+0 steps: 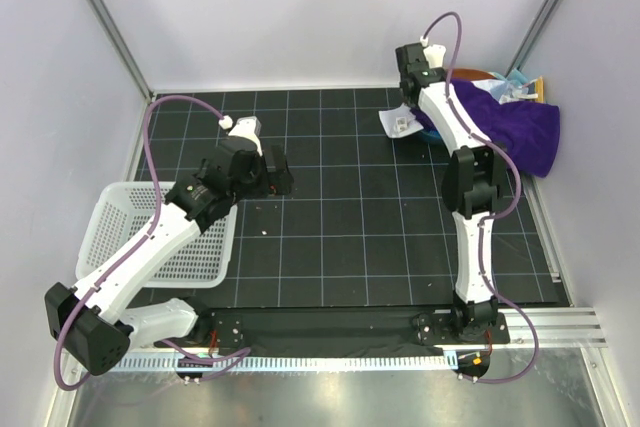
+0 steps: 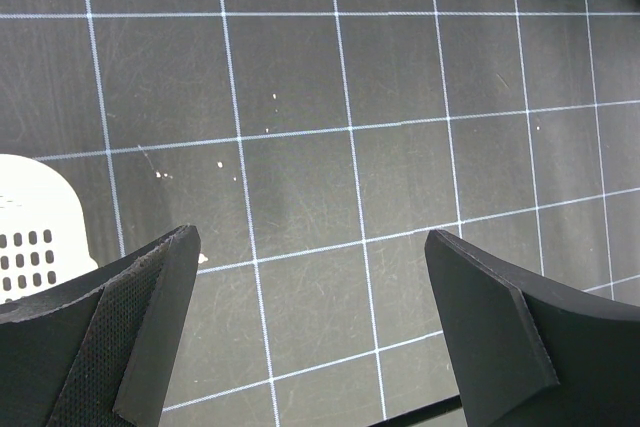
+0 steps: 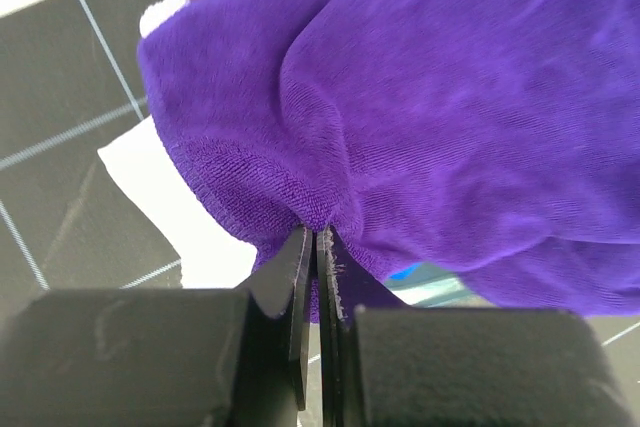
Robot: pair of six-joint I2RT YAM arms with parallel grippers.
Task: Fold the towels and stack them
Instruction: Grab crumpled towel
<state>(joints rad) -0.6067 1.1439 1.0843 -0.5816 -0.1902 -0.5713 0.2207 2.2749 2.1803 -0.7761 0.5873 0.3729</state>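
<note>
The towels lie heaped at the far right corner of the black grid mat (image 1: 330, 207). The dark purple towel (image 1: 510, 127) is on top, a white one (image 1: 398, 124) sticks out at its left, a rust-brown one (image 1: 478, 75) shows behind, and a light blue one (image 1: 520, 87) is at the wall. My right gripper (image 3: 318, 237) is shut on a fold at the edge of the purple towel (image 3: 450, 97), with white cloth (image 3: 170, 197) to its left; from above its fingers are hidden under the arm. My left gripper (image 2: 310, 237) is open and empty over bare mat, left of centre (image 1: 278, 172).
A white slotted plastic basket (image 1: 150, 237) stands at the left edge of the mat, under my left arm; its rim shows in the left wrist view (image 2: 30, 217). Walls and metal posts enclose the mat on three sides. A metal rail runs along the near edge.
</note>
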